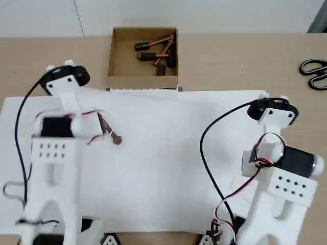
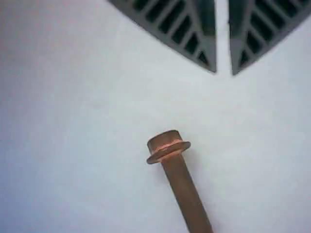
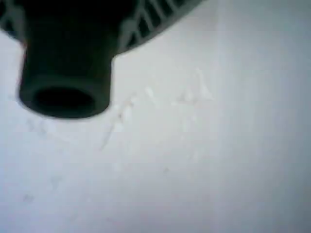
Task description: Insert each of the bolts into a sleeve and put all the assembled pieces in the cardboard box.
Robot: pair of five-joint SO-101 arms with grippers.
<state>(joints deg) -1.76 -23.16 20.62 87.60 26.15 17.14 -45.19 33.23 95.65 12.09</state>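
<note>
Copper bolt (image 2: 180, 184), lying flat — black sleeve (image 3: 65, 63)

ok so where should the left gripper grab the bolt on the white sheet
On the bolt, probably the shank just behind the flanged head, left gripper coming down from above, jaws astride it: it lies flat on the sheet, leaving its tip free.

— How many loose parts?
— One copper bolt (image 2: 178, 180), one black sleeve (image 3: 66, 73).
— And the rest?
— One cardboard box (image 1: 116, 57); assembled pieces (image 1: 147, 56) inside, roughly five, overlapping. Two robot arms (image 1: 55, 153) (image 1: 280, 189), one pair of scissors (image 1: 314, 73), one white sheet (image 1: 168, 153).
</note>
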